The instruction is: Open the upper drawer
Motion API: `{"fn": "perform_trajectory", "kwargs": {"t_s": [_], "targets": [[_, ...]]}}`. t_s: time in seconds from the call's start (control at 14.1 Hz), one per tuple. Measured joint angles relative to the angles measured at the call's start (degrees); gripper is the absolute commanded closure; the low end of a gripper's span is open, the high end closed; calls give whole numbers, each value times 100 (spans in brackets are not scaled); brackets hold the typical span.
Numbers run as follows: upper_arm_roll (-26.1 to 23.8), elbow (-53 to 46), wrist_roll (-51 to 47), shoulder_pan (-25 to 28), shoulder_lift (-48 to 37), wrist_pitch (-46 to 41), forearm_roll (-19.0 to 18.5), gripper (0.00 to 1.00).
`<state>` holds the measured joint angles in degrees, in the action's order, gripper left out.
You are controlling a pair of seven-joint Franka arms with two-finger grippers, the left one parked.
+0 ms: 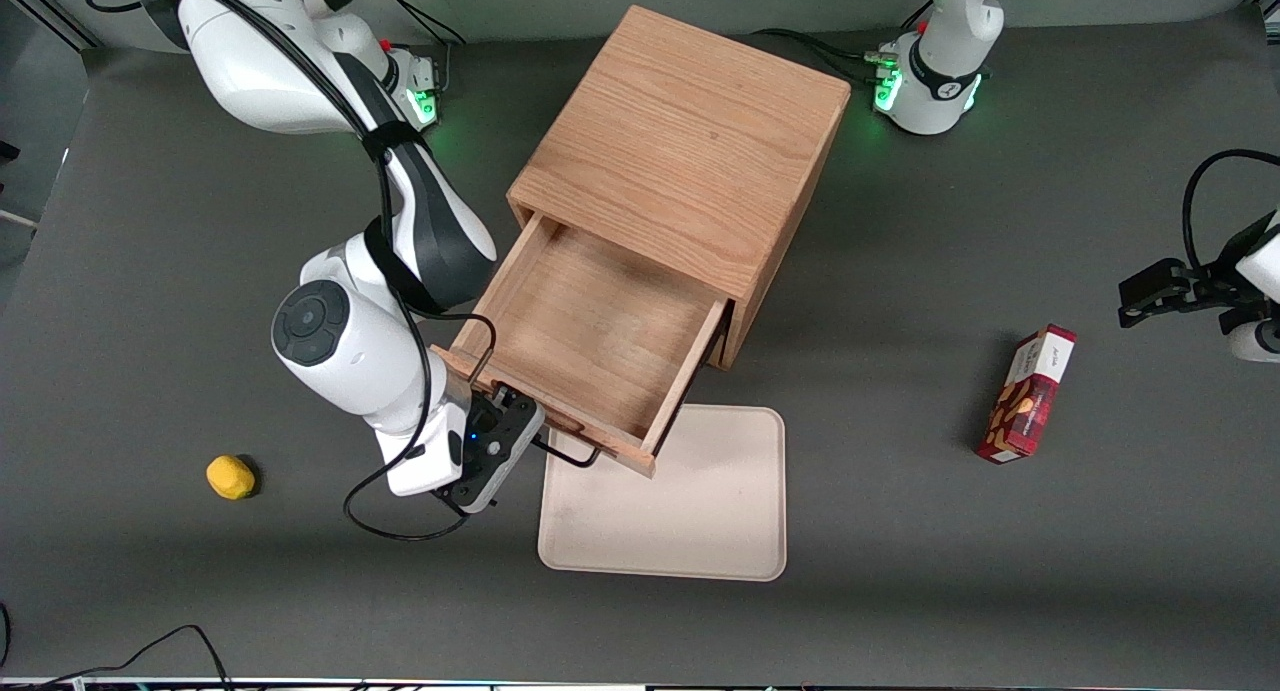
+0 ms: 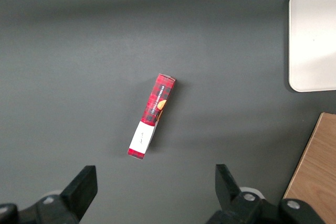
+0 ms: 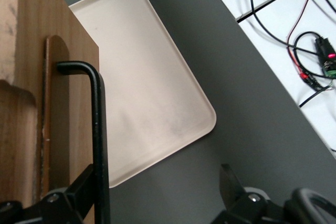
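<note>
- My hand point(image 1: 508, 433) sits at the front face of the upper drawer point(image 1: 590, 341), at the end of the black wire handle point(image 1: 565, 454) nearest the working arm's side of the worktop point(image 1: 200, 271).
- Hand state: fingers spread wide in the right wrist view. One finger point(image 3: 84, 190) lies against the handle bar point(image 3: 98, 140); the other point(image 3: 231, 184) hangs well apart, over bare worktop beside the tray. Nothing is clamped between them.
- Upper drawer: drawn a long way out of the wooden cabinet point(image 1: 690, 141), its bare floor showing, its front edge overhanging the near corner of the beige tray point(image 1: 670, 496) that lies flat on the worktop.
- Key relation: the handle's long axis runs along the drawer front, crosswise to the slide direction. The slide runs from the cabinet diagonally toward the front camera and the tray. The hand is on the camera side of the front panel, so any further pull goes away from the cabinet along that diagonal.
- Judgement: the task looks essentially done. How much travel remains I cannot tell; the drawer's back end is hidden under the cabinet top.
- Judgement: if I withdraw, I go clear of the bar first to avoid snagging it.
- Elsewhere: a yellow object point(image 1: 230, 476) toward the working arm's end, a red carton point(image 1: 1028, 395) toward the parked arm's end. Neither is near the path.
</note>
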<state>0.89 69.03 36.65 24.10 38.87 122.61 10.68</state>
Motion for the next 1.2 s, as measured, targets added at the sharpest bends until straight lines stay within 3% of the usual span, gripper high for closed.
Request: {"fn": "perform_trajectory", "kwargs": {"t_s": [0.35,0.78,1.2], "targets": [[9,-16,-262,-3,-61,-552,740,0],[37,-122,-670,-73,-243,-1143,946,0],[23,-164,-1999,-876,-1208,-2365,946,0]]}}
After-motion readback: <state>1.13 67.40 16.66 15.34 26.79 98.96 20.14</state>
